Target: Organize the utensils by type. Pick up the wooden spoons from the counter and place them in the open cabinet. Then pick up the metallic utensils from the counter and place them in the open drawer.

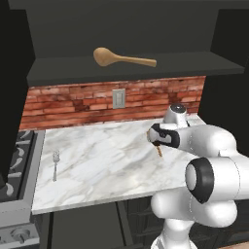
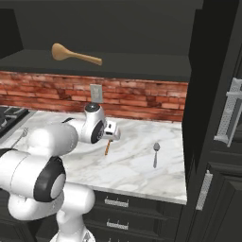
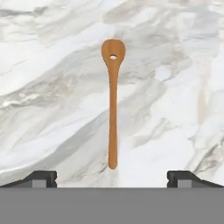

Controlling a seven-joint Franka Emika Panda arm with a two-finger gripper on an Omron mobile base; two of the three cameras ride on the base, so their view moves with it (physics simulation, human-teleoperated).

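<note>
The larger light-tan wooden spoon [image 1: 121,58] lies on the shelf floor of the open cabinet [image 1: 146,70], also seen from the right [image 2: 75,56]. The thin orange-brown wooden spoon [image 3: 113,105] lies flat on the white marble counter [image 1: 107,155], its bowl pointing away from the hand. My gripper [image 3: 112,176] hovers just above its handle end, open, fingertips [image 3: 43,177] wide to either side and touching nothing. A silver fork [image 1: 55,163] lies near the counter's left end. A small silver spoon [image 2: 155,153] lies to the right of the gripper [image 2: 111,137].
A red brick wall with an outlet plate [image 1: 118,98] backs the counter. The dark stove top [image 1: 14,160] borders it on the left, and tall dark cupboards [image 2: 217,132] stand on the right. A dark grey panel [image 1: 85,226] projects under the counter's front edge; I cannot tell if it is the open drawer.
</note>
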